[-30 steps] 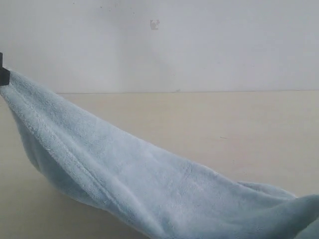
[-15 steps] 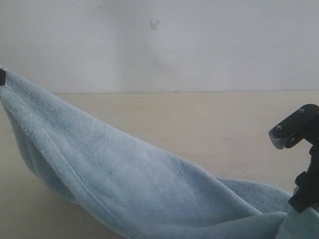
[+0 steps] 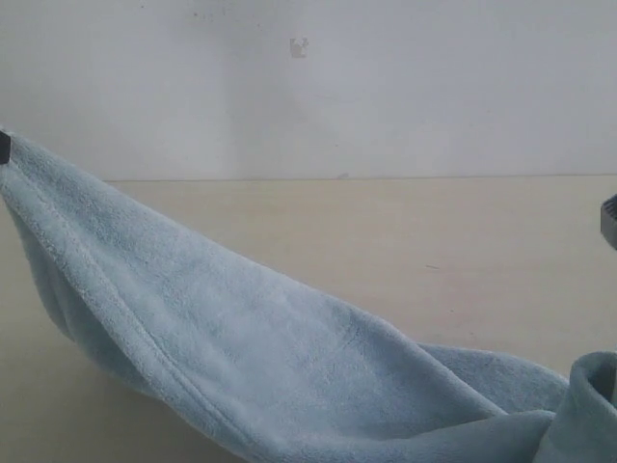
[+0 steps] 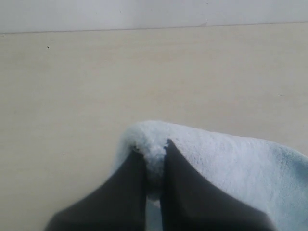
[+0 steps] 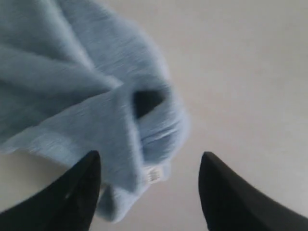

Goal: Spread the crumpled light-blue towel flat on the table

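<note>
The towel hangs in a long slope, its high end at a dark sliver of the left claw, its low end bunched on the counter. A grey bit of the right arm shows above that bunch. The wall behind is white.

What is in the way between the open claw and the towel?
Nothing visible. The right gripper hangs open right over the towel's bunched end on the table. The left gripper pinches the other end.
</note>
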Robot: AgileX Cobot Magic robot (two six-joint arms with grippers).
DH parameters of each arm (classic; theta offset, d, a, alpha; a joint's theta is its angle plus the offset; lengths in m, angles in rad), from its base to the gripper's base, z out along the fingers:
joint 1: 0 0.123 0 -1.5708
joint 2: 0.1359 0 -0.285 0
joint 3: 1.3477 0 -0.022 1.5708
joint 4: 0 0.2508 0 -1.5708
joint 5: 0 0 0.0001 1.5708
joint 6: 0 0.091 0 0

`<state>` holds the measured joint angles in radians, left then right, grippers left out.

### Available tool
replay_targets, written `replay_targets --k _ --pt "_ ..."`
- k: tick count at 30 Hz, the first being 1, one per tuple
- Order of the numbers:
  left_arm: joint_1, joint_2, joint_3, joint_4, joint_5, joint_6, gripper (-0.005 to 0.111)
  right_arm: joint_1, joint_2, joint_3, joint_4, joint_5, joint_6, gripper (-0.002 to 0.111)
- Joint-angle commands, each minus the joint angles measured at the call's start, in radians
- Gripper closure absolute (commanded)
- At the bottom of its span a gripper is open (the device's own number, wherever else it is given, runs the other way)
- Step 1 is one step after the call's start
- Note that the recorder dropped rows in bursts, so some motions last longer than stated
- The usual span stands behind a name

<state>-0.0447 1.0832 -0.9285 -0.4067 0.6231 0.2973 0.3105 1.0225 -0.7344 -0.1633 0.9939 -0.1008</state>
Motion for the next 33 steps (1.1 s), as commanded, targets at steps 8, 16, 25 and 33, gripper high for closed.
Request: replay_targets --k 8,16,25,33 --pt "0.002 -0.007 0.0 0.003 -0.006 -0.011 0.103 -0.073 -0.012 0.128 0.194 0.078 -0.145 0.052" --pt "0.002 -0.007 0.0 0.0 -0.002 -0.011 0.103 -0.232 0.014 0.143 0.374 0.048 -0.275 0.052" --pt "0.002 -0.007 0.0 0.001 -0.004 -0.011 0.103 -0.301 0.122 0.155 0.388 -0.022 -0.282 0.057" --pt "0.002 -0.007 0.0 -0.004 -0.009 -0.011 0.103 -0.301 0.183 0.155 0.314 -0.072 -0.246 0.057"
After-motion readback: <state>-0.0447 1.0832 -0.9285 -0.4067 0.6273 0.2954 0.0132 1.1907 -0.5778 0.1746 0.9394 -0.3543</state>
